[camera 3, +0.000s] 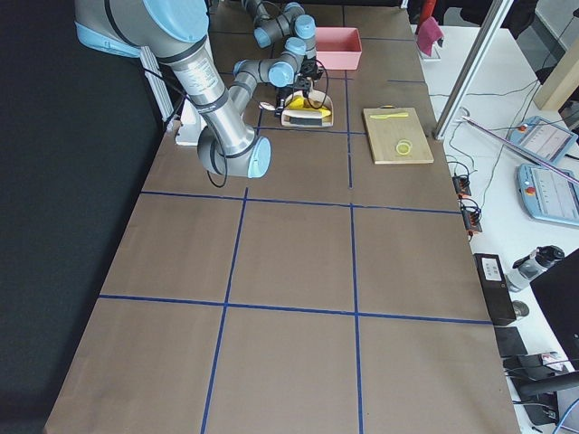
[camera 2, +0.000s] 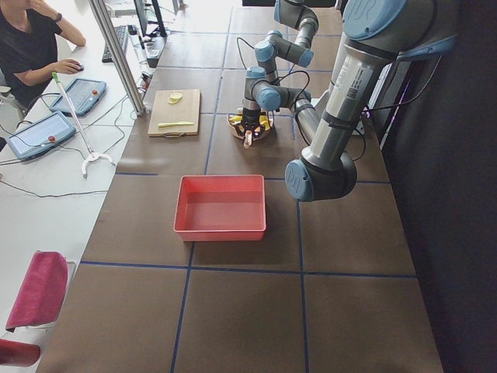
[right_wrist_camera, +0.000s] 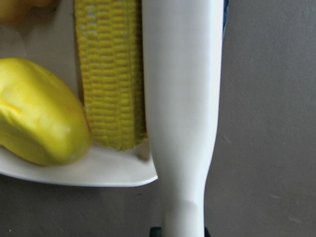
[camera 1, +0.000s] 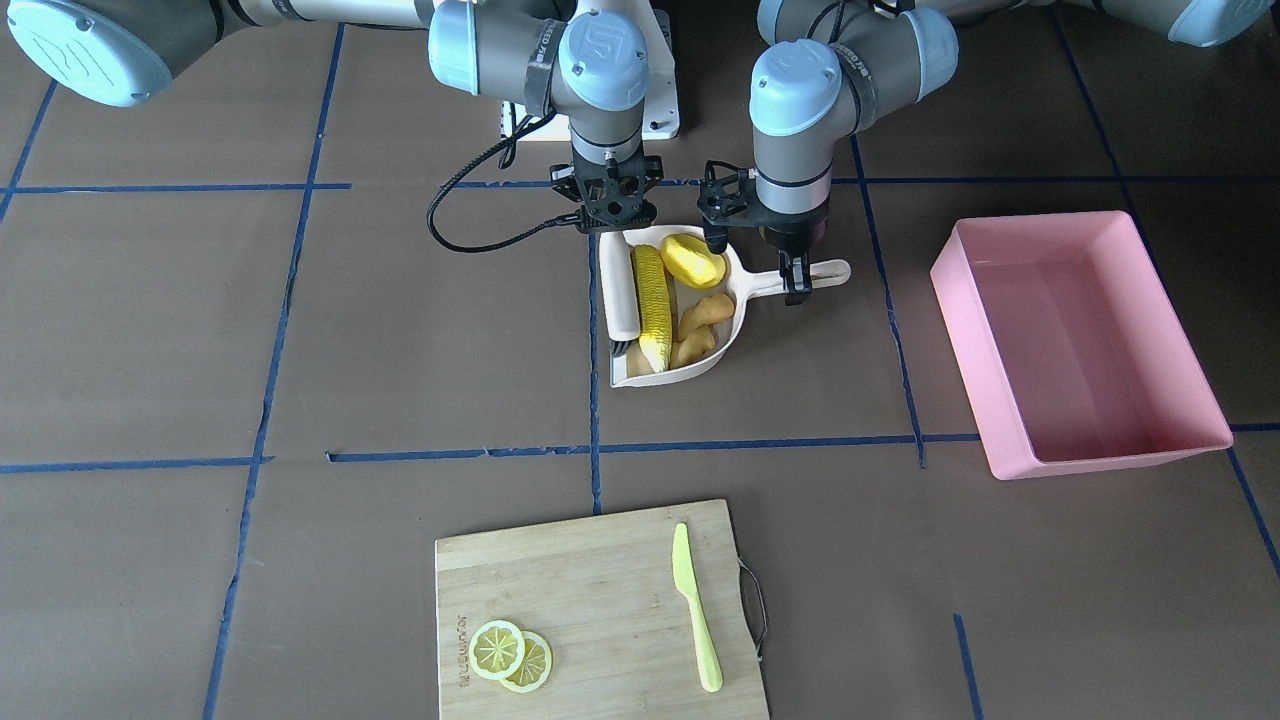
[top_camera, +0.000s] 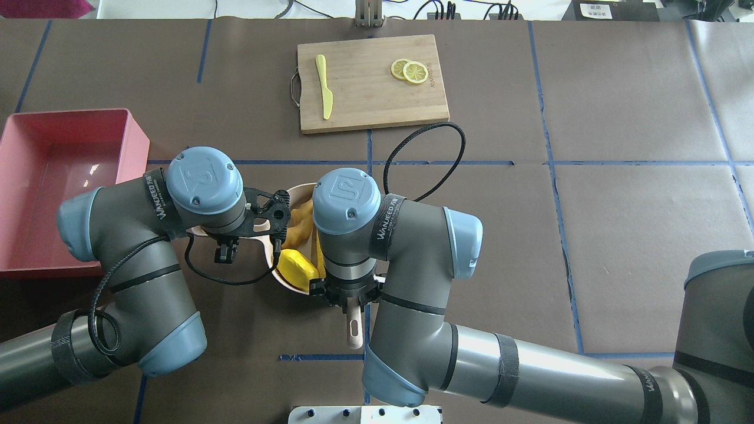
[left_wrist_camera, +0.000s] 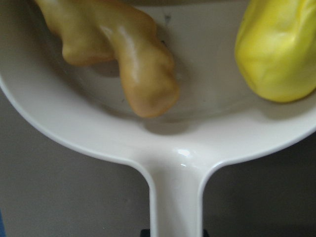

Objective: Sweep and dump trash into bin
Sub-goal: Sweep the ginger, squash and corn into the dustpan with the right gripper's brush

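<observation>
I am gripping the cream-white dustpan by its narrow handle, with my left gripper clamped tight on it. The handle is pointing toward the pink bin, a rectangular plastic tub with sloping walls sitting well apart from the dustpan on its handle side. My right gripper is closing firmly around the smooth white brush, which is lying along the dustpan's straight mouth, opposite the handle.

All three pieces are resting inside the dustpan. The corn cob, ridged with rows of kernels, is lying just beside the brush, its long axis parallel to it and crosswise to the handle. The potato lump, glossy yellow and rounded, is sitting in the curved back on one side of the handle root. The ginger root, tan and knobbly, is lying on the other side, one blunt lobe pointing at that root.
</observation>
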Robot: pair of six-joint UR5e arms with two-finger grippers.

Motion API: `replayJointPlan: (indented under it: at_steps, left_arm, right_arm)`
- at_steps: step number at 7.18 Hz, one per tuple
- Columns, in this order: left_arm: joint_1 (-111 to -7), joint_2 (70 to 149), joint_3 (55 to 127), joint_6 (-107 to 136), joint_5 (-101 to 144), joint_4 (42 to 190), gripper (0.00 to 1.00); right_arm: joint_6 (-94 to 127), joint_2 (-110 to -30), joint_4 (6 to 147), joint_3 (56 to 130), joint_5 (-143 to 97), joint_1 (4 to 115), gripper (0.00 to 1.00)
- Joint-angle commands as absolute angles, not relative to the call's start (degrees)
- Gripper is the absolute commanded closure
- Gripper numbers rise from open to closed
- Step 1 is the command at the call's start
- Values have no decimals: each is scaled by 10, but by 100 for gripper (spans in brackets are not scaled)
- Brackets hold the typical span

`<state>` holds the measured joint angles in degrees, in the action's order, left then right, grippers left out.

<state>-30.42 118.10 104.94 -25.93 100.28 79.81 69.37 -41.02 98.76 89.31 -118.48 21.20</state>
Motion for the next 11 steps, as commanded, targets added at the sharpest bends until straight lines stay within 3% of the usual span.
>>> replayJointPlan:
  at_steps: [1, 8, 11]
  left_arm:
    - [-304, 1181, 1050, -260, 1006, 801, 100]
    - [-310, 1172, 1050, -245, 1064, 843, 100]
    - [-314, 1172, 1042, -233, 1099, 873, 100]
  right_arm:
    - [697, -407, 981, 896, -1186, 212, 100]
    - [696, -414, 986, 914, -1187, 243, 100]
    - [695, -420, 1000, 954, -1190, 254, 100]
